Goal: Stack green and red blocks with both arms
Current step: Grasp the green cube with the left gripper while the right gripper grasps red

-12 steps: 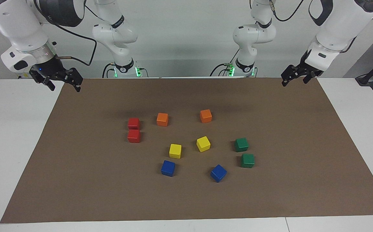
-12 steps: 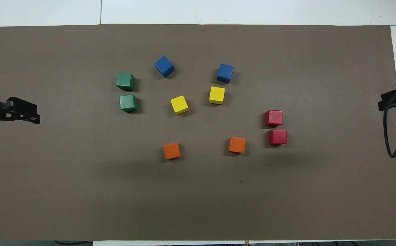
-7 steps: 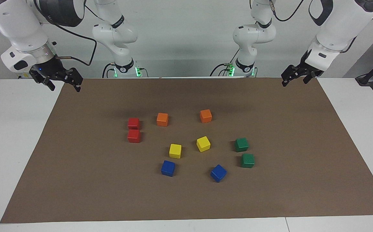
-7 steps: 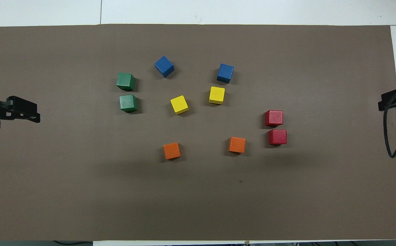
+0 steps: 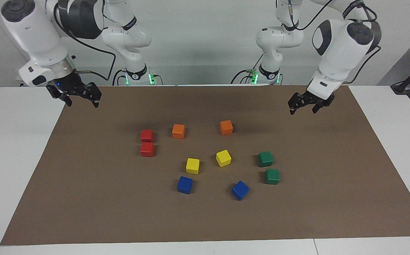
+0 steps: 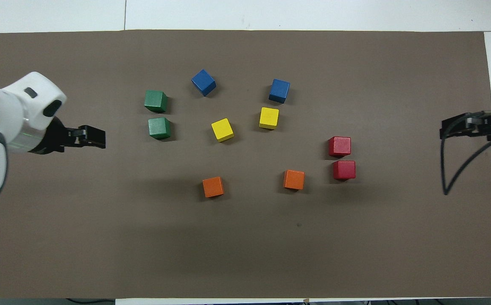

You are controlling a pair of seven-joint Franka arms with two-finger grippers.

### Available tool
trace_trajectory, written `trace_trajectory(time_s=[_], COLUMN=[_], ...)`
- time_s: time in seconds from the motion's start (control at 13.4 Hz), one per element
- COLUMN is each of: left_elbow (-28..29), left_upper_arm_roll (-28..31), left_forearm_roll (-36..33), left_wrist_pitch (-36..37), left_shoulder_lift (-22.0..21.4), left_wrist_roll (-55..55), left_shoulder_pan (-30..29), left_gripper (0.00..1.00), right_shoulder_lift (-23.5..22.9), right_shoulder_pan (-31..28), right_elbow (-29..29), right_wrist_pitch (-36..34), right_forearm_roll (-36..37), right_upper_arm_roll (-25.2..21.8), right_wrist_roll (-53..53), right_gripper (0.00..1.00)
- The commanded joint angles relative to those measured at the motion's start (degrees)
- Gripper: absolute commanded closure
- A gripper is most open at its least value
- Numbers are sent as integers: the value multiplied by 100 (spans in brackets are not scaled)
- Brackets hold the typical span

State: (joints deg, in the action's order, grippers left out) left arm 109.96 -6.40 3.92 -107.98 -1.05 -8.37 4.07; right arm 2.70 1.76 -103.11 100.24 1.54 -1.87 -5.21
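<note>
Green blocks (image 5: pixel 268 168) and red blocks (image 5: pixel 147 142) lie fully visible, unstacked.

Bright, even overhead light; soft short shadows beside each cube on the counter (image 5: pixel 378 148) (broad dim patch near the orange cubes (image 6: pixel 213 187)). Sharp focus, no glare.

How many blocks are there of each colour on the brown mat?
Red blocks: 2
Green blocks: 2
Orange blocks: 2
Yellow blocks: 2
Blue blocks: 2
Total: 10 blocks, all lying singly on the mat, none stacked yet.
</note>
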Motion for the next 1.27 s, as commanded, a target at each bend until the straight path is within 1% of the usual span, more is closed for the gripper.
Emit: trace_trajectory(time_s=[0.0, 0.15, 0.22, 0.3, 0.37, 0.52, 0.75, 0.82, 0.9, 1.05, 1.2], left_elbow=[69, 8, -62, -115, -246, -448, -423, -388, -379, -222, -150], left_upper_arm_roll=[68, 77, 86, 86, 103, 104, 104, 104, 104, 104, 104], left_forearm_roll=[100, 92, 74, 48, 39, 4, -111, -111, -119, -120, -120], left_wrist_pitch=[-731, -1240, -1547, -1698, -1700, -1848, -2007, -2121, -2235, -2446, -2587], left_shoulder_lift=[560, 999, 1280, 1457, 1659, 1993, 2038, 2073, 2204, 2241, 2249], left_wrist_roll=[-112, -234, -418, -498, -577, -1234, -1308, -1308, -1325, -1421, -1422], left_shoulder_pan=[374, 533, 673, 718, 797, 902, 947, 938, 956, 964, 956], left_gripper=[0, 0, 0, 0, 0, 0, 0, 0, 0, 0, 0], right_shoulder_lift=[197, -40, -137, -190, -243, -392, -638, -665, -691, -700, -744], right_shoulder_pan=[438, 614, 771, 808, 843, 878, 984, 1019, 1202, 1274, 1274], right_elbow=[-877, -1079, -1271, -1482, -1702, -2019, -2187, -2266, -2292, -2301, -2397], right_wrist_pitch=[829, 1128, 1451, 1794, 2093, 2586, 2930, 3009, 3054, 3080, 3159], right_forearm_roll=[-13, -40, -153, -224, -224, -233, -251, -364, -556, -611, -611], right_upper_arm_roll=[55, 55, 55, 55, 55, 55, 55, 63, 55, 55, 55], right_wrist_roll=[-812, -1304, -1481, -1570, -1605, -1614, -1982, -2088, -2228, -2519, -2520], right_gripper=[1, 1, 2, 2, 2, 2, 2, 2, 2, 2, 2])
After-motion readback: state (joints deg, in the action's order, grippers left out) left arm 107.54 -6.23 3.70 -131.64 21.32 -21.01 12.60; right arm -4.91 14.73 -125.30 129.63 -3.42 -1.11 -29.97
